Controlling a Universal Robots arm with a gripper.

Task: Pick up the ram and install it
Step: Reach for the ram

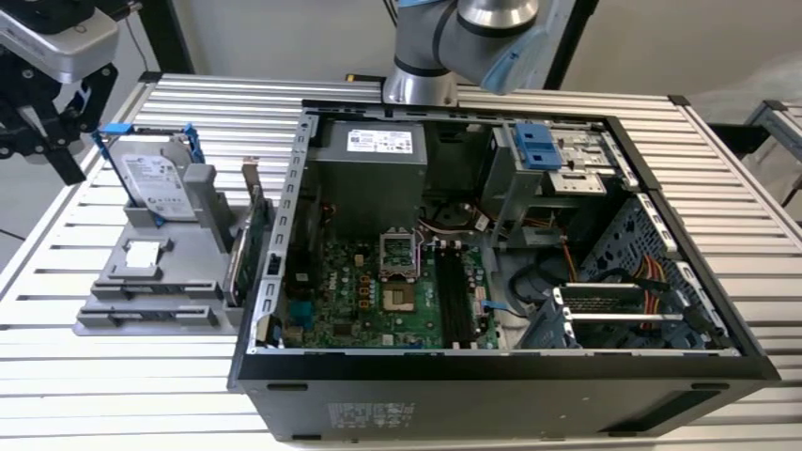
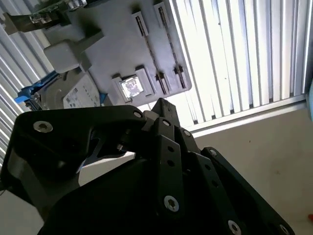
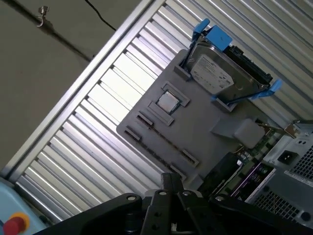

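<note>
The ram (image 1: 269, 280) looks like two thin dark sticks lying in the long slots at the front of the grey holder (image 1: 150, 282). In the first wrist view it shows as two dark strips. My gripper (image 1: 51, 141) hangs at the exterior view's far left, above the table edge and well clear of the holder. Both wrist views look past its tip (image 2: 161, 105) (image 3: 169, 180), where the black fingers meet with nothing between them. The motherboard's memory slots (image 1: 457, 301) lie in the open computer case (image 1: 501, 362).
On the holder stand a silver hard drive in a blue frame (image 1: 157, 183), a small square chip (image 1: 145, 252) and a green card with a metal bracket (image 1: 254, 221). The arm's base (image 1: 420, 85) rises behind the case. The slatted table (image 1: 113, 376) ends near the gripper.
</note>
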